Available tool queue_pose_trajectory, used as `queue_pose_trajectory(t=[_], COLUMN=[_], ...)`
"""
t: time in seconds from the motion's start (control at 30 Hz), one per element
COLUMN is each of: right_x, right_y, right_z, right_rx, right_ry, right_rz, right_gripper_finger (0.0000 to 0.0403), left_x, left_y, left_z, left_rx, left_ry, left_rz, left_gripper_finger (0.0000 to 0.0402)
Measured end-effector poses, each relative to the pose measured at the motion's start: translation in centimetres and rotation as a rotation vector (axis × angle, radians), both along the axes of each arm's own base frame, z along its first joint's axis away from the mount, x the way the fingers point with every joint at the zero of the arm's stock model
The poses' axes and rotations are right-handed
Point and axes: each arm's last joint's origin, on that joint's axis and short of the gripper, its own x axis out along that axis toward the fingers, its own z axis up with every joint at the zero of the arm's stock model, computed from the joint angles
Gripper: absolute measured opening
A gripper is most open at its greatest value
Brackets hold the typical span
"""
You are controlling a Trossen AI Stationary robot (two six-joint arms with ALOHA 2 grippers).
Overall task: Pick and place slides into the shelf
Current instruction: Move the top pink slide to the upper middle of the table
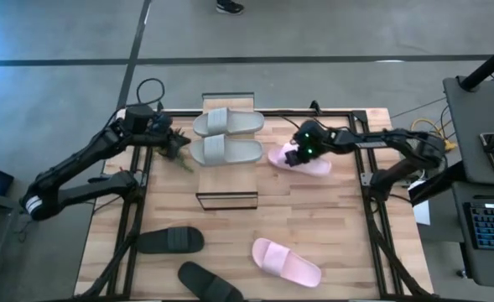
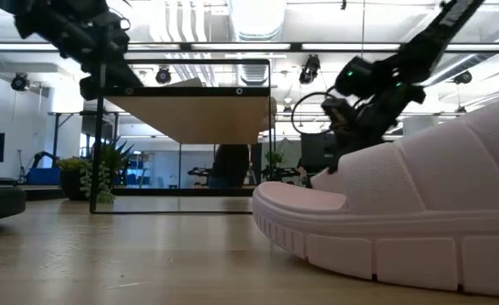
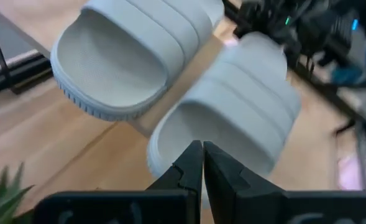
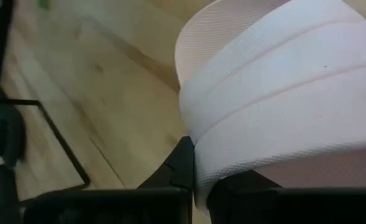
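Slides: 2 grey ones (image 1: 226,136) already lie side by side on the shelf (image 1: 226,200) top plank, so that pair looks done. One pink slide (image 1: 305,161) sits on the table (image 1: 347,243) just right of the shelf, w/ the right gripper (image 1: 295,156) on it. Right wrist view shows the dark fingers closed around the pink strap (image 4: 282,112), one finger under the band, the other side hidden by foam; pinch at the strap makes sense since it's the only thin part the jaws can span. I judge the grab is done and the slide is being moved, slide prob. still touching the wood, can't tell for sure.

Left gripper (image 1: 179,149) moves at the shelf's left edge next to the nearer grey slide; its fingers (image 3: 189,171) are pressed together, holding nothing. Looks to be moving so as not to block the right arm's path.

Remaining: 2nd pink slide (image 1: 286,261) lies at the table's near side, and 2 black slides (image 1: 171,241) at near left, well apart from the shelf. Approx. a third done. Top plank is mostly taken by the grey pair, so the pink one likely needs the lower level or the free end.
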Motion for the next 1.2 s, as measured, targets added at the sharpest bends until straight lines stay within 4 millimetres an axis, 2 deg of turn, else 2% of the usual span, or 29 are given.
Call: queue_pose_trajectory(t=[0.2, 0.47, 0.7, 0.93, 1.07, 1.2], right_x=[2.1, 3.1, 3.5, 4.1, 4.7, 5.0], right_y=[-2.4, -6.1, -8.6, -10.2, -10.9, -11.3], right_z=[-0.3, 0.1, 0.5, -1.0, -1.2, -0.3], right_rx=[-0.057, -0.102, -0.127, -0.093, -0.095, -0.148], right_ry=[-0.031, -0.08, -0.115, -0.055, 0.005, 0.108], right_rz=[0.106, 0.123, 0.133, 0.147, 0.179, 0.204], right_gripper_finger=[0.0013, 0.0013, 0.0013, 0.0014, 0.004, 0.0085], left_x=[1.2, 2.1, 2.4, 2.1, 1.9, 1.8], left_y=[1.1, 2.1, 2.5, 2.3, 2.1, 2.0], left_z=[-0.2, -0.4, 0.3, 0.7, 0.9, 1.0], left_rx=[-0.081, -0.209, -0.166, -0.109, -0.094, -0.055], left_ry=[-0.045, -0.111, -0.175, -0.187, -0.189, -0.184], left_rz=[0.057, 0.159, 0.19, 0.195, 0.189, 0.171], left_gripper_finger=[0.0, 0.0, 0.0, 0.0, 0.0, 0.0])
